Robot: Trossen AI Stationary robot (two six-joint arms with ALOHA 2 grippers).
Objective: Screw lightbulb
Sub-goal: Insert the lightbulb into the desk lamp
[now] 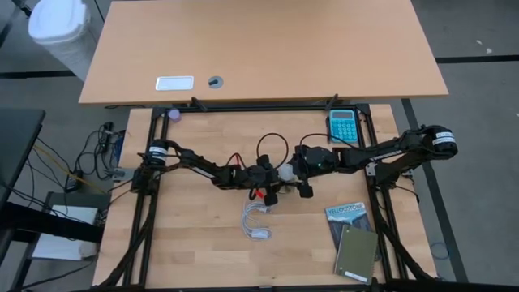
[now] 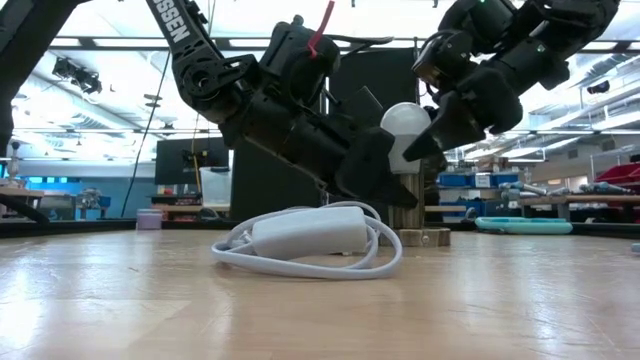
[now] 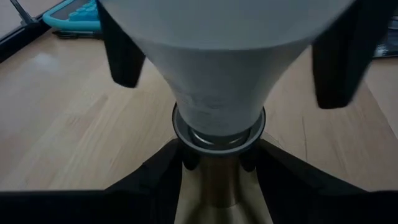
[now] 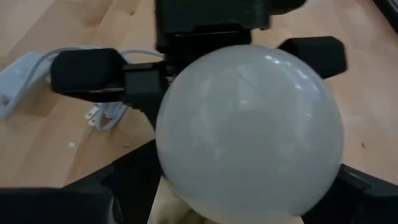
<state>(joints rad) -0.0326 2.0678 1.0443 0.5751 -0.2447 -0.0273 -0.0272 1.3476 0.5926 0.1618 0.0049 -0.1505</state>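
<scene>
On the left, the left hand (image 2: 375, 180) reaches low across the light wooden tabletop (image 2: 150, 300) and its two dark fingers are closed on the brass-coloured cylindrical socket post (image 3: 214, 190), pinning it just under the silvery collar. In the left wrist view that post stands between the finger bases, with the bulb's neck seated in its top. A coiled white cord with a flat white inline switch box (image 2: 305, 232) lies on the tabletop just in front of the post.

In the middle, the lightbulb (image 2: 407, 128), a small white bulb with a round frosted globe tapering to a grey neck, stands upright on the post, its base already entered in the socket.

To the right, the right hand (image 2: 425, 135) comes down from above with its dark fingers (image 4: 311, 53) spread wide on either side of the globe. From the right wrist view they sit very close to the glass, but I cannot tell whether they press on it.

The step in hand looks like the screwing itself, between turns: socket braced, bulb partly threaded. How deep the thread sits is hidden. The next move probably calls for a gentle squeeze on the globe, a twist about its upright axis while the left hand resists, then release and re-grip. Too hard a squeeze or an off-axis twist risks tilting the post.
</scene>
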